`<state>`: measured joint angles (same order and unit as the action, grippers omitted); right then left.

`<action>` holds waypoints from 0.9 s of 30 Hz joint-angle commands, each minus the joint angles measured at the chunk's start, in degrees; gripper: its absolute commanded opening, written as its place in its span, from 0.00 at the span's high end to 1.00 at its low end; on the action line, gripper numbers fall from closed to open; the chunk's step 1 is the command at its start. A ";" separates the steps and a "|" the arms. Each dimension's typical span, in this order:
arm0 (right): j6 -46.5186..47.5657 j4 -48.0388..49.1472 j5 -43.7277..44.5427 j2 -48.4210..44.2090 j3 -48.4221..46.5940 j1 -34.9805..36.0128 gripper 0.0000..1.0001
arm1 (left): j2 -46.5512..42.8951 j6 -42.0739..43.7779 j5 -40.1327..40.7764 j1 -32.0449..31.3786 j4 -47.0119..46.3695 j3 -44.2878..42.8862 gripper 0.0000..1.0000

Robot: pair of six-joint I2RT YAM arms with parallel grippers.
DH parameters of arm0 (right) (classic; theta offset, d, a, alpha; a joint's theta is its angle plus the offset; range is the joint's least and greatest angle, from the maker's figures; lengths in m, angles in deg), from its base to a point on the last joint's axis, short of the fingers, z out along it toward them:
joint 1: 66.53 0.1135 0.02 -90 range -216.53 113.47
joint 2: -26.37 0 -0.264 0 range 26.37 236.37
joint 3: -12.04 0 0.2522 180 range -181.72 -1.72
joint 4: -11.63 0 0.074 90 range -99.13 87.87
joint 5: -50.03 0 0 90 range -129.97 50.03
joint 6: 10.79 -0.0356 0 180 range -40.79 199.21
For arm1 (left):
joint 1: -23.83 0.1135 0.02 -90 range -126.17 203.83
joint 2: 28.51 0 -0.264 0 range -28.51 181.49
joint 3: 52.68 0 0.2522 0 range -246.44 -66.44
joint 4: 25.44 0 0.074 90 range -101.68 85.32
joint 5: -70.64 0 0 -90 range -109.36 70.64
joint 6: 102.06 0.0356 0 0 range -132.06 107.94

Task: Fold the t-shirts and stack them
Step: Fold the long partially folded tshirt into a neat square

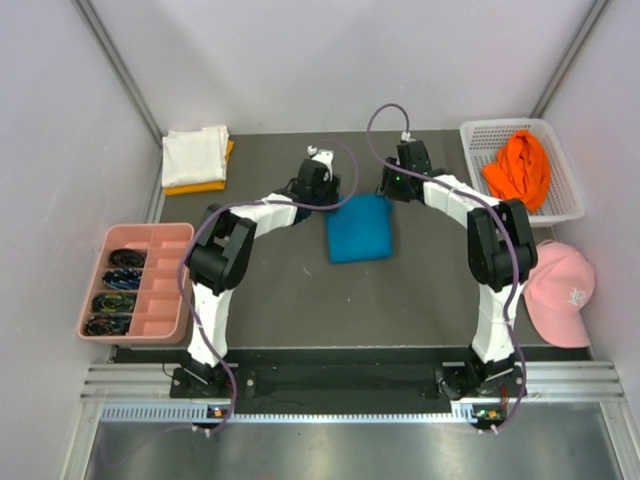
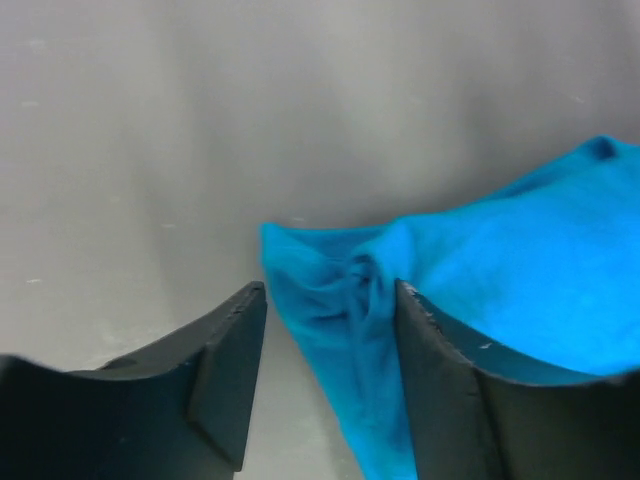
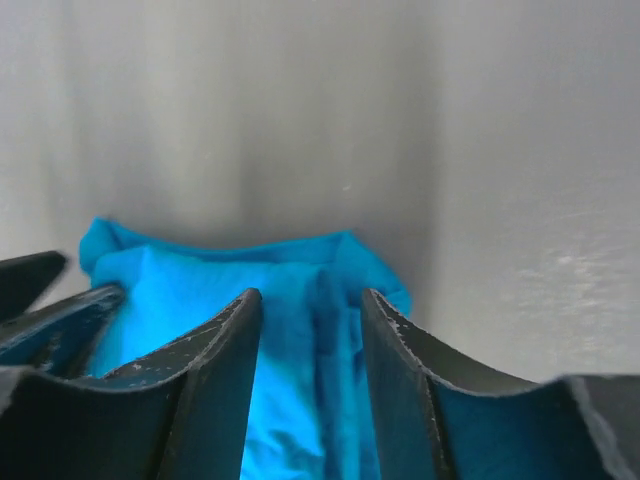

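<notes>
The teal-blue t-shirt lies folded into a small rectangle at mid-table. My left gripper is at its far left corner. In the left wrist view the gripper is open, with a bunched corner of the teal shirt between the jaws, against the right finger. My right gripper is at the far right corner. In the right wrist view it is open astride a fold of the teal shirt. A white shirt lies folded on a yellow-orange one at back left. A bright orange shirt is crumpled at back right.
The orange shirt lies in a white mesh basket. A pink compartment tray holding dark coiled items stands at the left edge. A pink baseball cap lies at the right edge. Grey walls close in the back and sides.
</notes>
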<state>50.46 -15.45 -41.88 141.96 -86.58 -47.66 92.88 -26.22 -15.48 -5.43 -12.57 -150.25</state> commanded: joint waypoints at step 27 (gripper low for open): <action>2.12 2.96 -8.90 -32.43 25.61 -0.15 0.48 | -28.30 -11.67 -8.36 4.21 -8.50 24.12 0.13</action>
<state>52.64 -13.57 -46.76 114.31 -64.94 -49.36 69.51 -32.69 -17.64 0.50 -15.17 -131.15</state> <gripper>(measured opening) 0.516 0.867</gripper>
